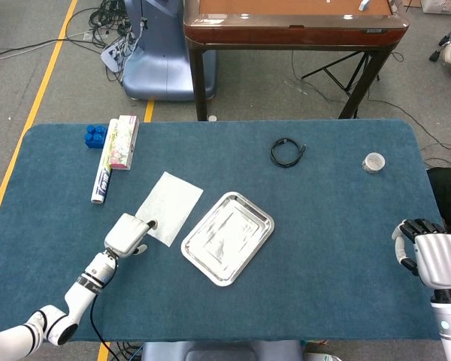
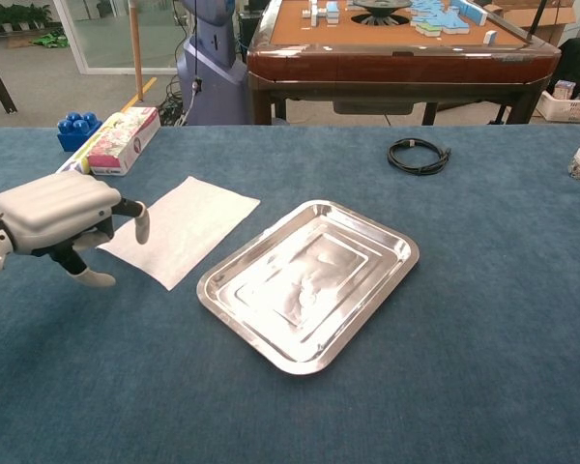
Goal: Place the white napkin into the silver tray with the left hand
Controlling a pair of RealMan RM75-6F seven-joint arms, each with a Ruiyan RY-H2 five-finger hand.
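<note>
The white napkin [image 1: 170, 206] [image 2: 186, 227] lies flat on the blue table, just left of the silver tray [image 1: 227, 238] [image 2: 309, 281]. My left hand [image 1: 126, 234] [image 2: 58, 215] hovers at the napkin's near left corner, one fingertip [image 2: 141, 225] over its edge, thumb below; it holds nothing. The tray has nothing in it. My right hand [image 1: 433, 258] hovers near the table's near right edge, fingers curled, far from both; the chest view does not show it.
A boxed roll [image 1: 103, 180], a flowered box [image 1: 123, 141] [image 2: 122, 139] and blue blocks [image 1: 95, 135] [image 2: 74, 128] sit at the back left. A black cable coil [image 1: 287, 153] [image 2: 418, 155] and a small lidded tub [image 1: 373, 162] lie at the back right.
</note>
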